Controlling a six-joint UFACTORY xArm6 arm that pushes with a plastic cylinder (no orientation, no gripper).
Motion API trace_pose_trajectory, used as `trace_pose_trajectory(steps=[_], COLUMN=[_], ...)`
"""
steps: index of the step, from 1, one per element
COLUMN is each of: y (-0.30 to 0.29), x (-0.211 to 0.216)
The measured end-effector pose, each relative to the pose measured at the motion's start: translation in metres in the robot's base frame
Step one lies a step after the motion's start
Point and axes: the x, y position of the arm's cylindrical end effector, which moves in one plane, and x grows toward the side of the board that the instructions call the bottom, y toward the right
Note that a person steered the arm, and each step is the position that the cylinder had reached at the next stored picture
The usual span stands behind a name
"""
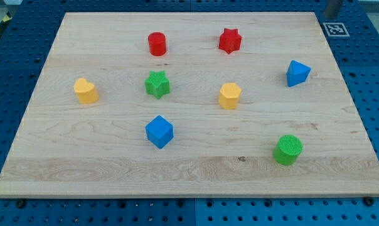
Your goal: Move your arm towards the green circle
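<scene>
The green circle (288, 150) is a ribbed green cylinder standing at the board's lower right. Only a short grey piece of my rod shows at the view's top right, and its tip (330, 16) is just past the board's top right corner, far above the green circle. The blue block (297, 73) lies between the tip and the green circle, a little to the left of the tip.
On the wooden board (189, 176) are a red cylinder (157, 44), a red star (229, 41), a yellow heart (86, 91), a green star (157, 84), a yellow hexagon (229, 96) and a blue cube (159, 132). A black-and-white marker tag (335, 29) sits by the top right corner.
</scene>
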Motion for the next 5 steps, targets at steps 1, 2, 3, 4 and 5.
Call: trace_pose_trajectory(steps=[1,2,3,4,5], y=[-0.027,-0.027,-0.030,-0.031,-0.032], x=[0.019,0.042,0.086,0.110,0.145])
